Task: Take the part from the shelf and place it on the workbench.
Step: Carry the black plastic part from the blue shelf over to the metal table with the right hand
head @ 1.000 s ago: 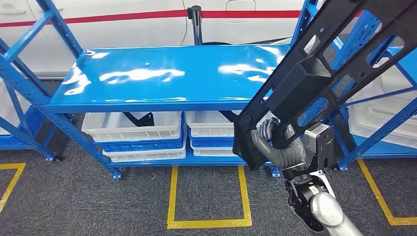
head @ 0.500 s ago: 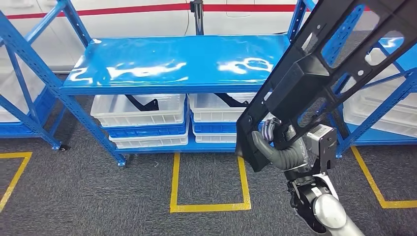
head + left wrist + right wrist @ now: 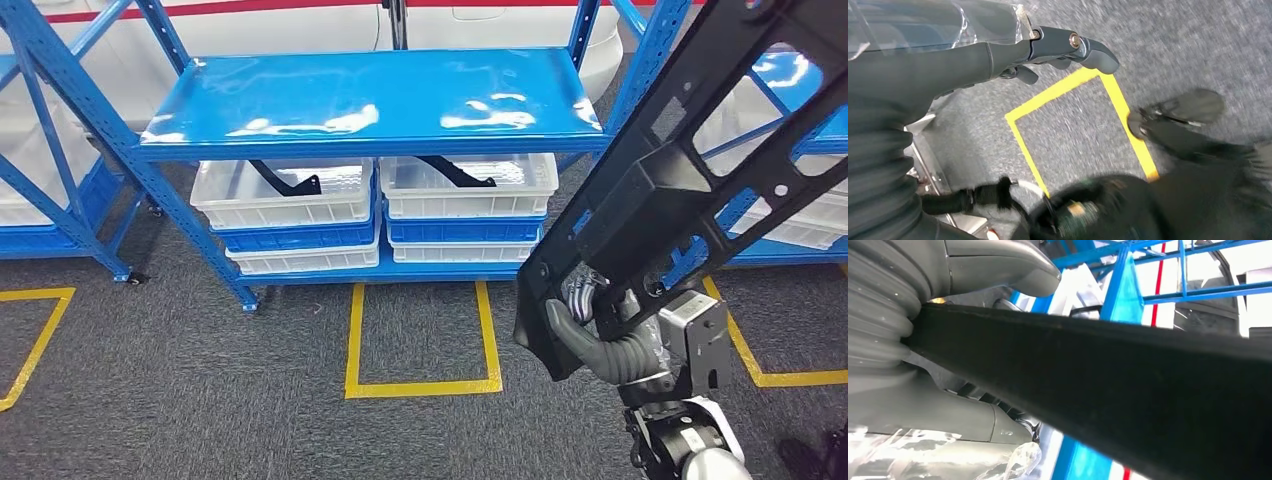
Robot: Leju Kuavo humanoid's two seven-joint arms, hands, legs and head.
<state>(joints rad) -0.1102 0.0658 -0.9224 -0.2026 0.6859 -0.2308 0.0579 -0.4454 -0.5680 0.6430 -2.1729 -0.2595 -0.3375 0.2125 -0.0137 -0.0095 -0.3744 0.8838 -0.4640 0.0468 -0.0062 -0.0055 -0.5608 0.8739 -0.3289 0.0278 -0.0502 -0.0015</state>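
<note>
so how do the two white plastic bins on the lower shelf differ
The left white plastic bin holds a bent black part; the right white plastic bin holds a straighter black part. Both sit on blue trays under the glossy blue shelf top, side by side.

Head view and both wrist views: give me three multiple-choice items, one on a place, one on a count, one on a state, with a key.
1. Where is the long black part?
A. in the right hand
B. on the blue shelf top
C. on the floor

2. How many white bins lie directly under that shelf top?
A. one
B. two
C. four

3. What does the left hand hold?
A. the part
B. a bin
C. nothing

Key: 1 A, fingers wrap its lower end. 2 B, side by side. 3 C, it hangs over carpet.
</note>
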